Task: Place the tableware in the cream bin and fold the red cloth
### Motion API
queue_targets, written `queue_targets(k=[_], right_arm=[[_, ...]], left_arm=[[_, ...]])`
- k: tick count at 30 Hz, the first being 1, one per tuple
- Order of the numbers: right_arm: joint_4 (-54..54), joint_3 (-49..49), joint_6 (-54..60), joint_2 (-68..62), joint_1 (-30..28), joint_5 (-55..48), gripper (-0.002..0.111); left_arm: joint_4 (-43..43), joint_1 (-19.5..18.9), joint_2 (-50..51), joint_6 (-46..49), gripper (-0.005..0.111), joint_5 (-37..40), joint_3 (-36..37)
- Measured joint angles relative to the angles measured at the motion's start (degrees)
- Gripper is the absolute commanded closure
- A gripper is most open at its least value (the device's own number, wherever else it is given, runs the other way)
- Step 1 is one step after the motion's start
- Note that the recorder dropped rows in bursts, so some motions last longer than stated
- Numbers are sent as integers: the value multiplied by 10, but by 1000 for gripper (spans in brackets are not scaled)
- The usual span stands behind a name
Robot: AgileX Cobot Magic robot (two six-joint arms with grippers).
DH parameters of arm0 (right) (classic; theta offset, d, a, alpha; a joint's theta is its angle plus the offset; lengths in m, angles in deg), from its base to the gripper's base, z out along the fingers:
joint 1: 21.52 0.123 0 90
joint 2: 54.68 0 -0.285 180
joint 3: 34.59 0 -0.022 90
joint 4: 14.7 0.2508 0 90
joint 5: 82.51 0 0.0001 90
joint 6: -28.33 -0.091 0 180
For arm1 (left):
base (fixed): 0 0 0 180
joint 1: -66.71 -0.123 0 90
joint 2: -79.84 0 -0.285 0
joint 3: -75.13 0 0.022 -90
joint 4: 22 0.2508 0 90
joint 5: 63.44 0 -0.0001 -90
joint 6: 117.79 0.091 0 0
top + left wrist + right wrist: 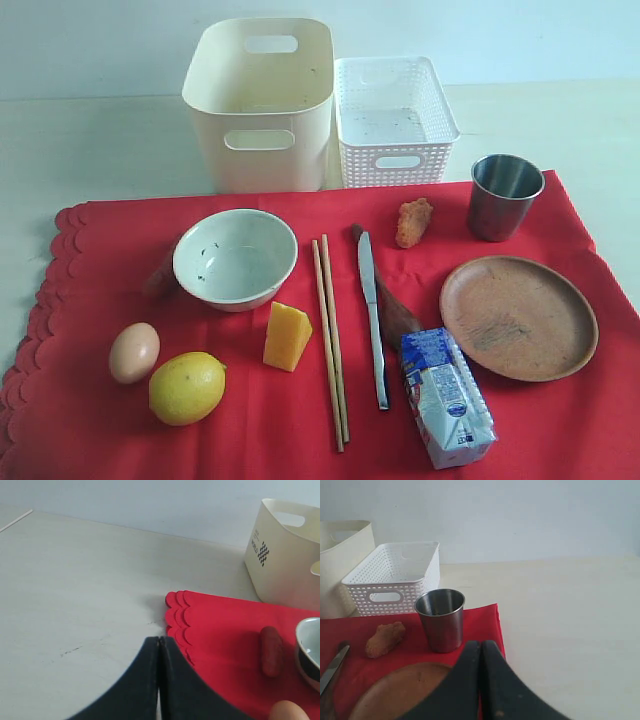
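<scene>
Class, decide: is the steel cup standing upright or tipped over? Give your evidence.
Upright. The steel cup stands on its base on the red cloth, its round open mouth facing up.

On the flat red cloth [250, 430] lie bowl [235, 258], chopsticks [330, 340], knife [373, 320], spoon [400, 318], upright cup [505, 196] and plate [518, 317]; cream bin [300, 160] stands behind.

The left gripper [159, 641] shows as two smooth matt black fingers [137, 685], each with a rounded tip and an outer edge that sweeps wide, a thin pale seam between them; the right gripper [480, 644] looks alike, black, with faint pale specks on one finger.
</scene>
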Motion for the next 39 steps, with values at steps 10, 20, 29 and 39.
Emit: queue_targets(k=[10,20,29,39], right_arm=[[0,0,0,0,0,0,108],[0,0,0,0,0,0,108],[0,0,0,-52,0,1,108],[1,-70,0,-167,0,1,108]], left_arm=[[0,0,0,0,107,0,0],[0,0,0,0,107,0,0],[0,0,0,0,107,0,0],[0,0,0,0,107,0,0]])
